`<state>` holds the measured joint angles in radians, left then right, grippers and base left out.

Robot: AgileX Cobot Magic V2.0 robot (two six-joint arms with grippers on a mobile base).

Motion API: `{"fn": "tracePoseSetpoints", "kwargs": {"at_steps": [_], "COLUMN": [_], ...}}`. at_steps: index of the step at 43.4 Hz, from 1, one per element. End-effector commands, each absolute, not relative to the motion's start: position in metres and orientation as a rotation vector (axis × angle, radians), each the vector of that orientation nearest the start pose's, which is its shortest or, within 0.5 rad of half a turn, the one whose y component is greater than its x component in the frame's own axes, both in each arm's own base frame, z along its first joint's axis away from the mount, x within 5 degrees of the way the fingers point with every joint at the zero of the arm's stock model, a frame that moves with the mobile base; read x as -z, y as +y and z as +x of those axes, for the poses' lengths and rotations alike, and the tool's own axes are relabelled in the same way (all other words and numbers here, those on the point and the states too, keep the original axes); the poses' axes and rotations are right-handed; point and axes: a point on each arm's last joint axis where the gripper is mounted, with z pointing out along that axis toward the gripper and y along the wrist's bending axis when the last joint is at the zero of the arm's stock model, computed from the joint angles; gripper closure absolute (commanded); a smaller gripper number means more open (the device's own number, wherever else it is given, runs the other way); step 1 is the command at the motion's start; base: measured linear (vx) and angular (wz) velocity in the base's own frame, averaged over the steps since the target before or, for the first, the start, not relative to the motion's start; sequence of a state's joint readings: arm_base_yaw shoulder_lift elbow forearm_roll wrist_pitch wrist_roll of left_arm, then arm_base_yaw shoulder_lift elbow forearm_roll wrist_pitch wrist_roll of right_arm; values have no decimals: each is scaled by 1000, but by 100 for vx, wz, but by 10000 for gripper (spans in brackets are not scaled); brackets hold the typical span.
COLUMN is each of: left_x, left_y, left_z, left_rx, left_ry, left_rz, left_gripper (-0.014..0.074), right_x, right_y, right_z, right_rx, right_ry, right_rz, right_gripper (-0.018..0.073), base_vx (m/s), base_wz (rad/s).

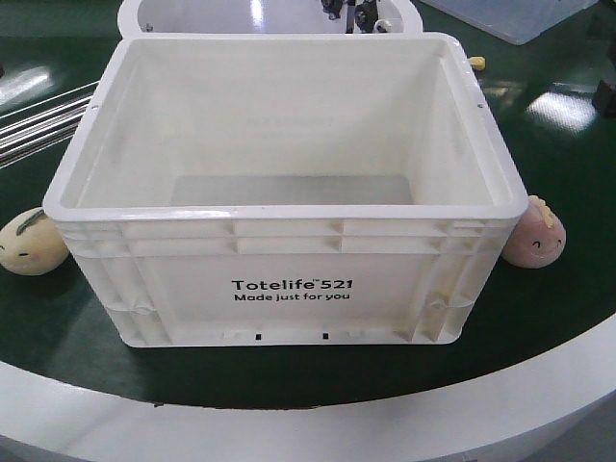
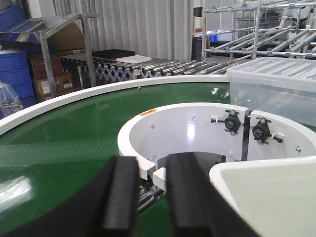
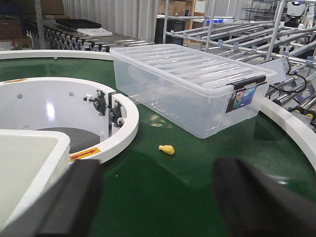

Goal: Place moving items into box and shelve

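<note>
Box [image 1: 289, 217]: large white crate, open top, upright in the middle of the green conveyor [image 1: 568, 289]; black print "Totelife 521 Made just for you" on its near wall; nothing visible inside.
Left claw [image 2: 153, 165]: black fingers a little apart, nothing between them, hanging just beside the box's far left corner.
Right claw [image 3: 158, 182]: fingers wide apart, holding nothing, beside the box's far right corner.
Beige toy [image 1: 34, 241]: round, on the belt, touching the box's left wall.
Pink toy [image 1: 534, 234]: round, against the box's right wall.
Yellow piece [image 3: 167, 149]: small, on the belt between the box and the clear lidded bin [image 3: 192, 84].
</note>
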<state>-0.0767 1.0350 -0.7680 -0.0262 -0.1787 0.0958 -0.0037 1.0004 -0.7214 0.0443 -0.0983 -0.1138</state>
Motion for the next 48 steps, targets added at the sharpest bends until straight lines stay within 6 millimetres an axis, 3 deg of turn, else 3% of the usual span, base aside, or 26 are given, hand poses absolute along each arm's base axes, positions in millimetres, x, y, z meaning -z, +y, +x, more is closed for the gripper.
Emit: {"fn": "tracePoseSetpoints", "kwargs": {"at_steps": [1,9,18,25,26,48], "left_x": [-386,-386,-385,-378,-367,-364], "left_y": [-18,-18,-18,-18,-15,-11], "left_z": [226,226,227,227,227,227], "left_rx": [12,12,13,14,5,-7], "left_ry": [1430,1430,1440,1520,1639,1667], "left_rz": [95,95,96,103,101,89], "left_gripper": [119,15,7,7,7,7], "right_x": [-370,-370,-367,-356,-331,-264], "right_y": [-2,-2,-2,-2,-1,0], "right_z": [219,219,219,218,230,271], "right_rx": [73,73,66,34,-17,-59], "right_ry": [1534,1530,1558,1688,1870,2173], "right_rz": [-47,-47,-41,-22,14,60], "right_gripper": [-131,-162,-132,-105,-87,-77], "base_vx": [0,0,0,0,0,0], "base_wz": [0,0,0,0,0,0]}}
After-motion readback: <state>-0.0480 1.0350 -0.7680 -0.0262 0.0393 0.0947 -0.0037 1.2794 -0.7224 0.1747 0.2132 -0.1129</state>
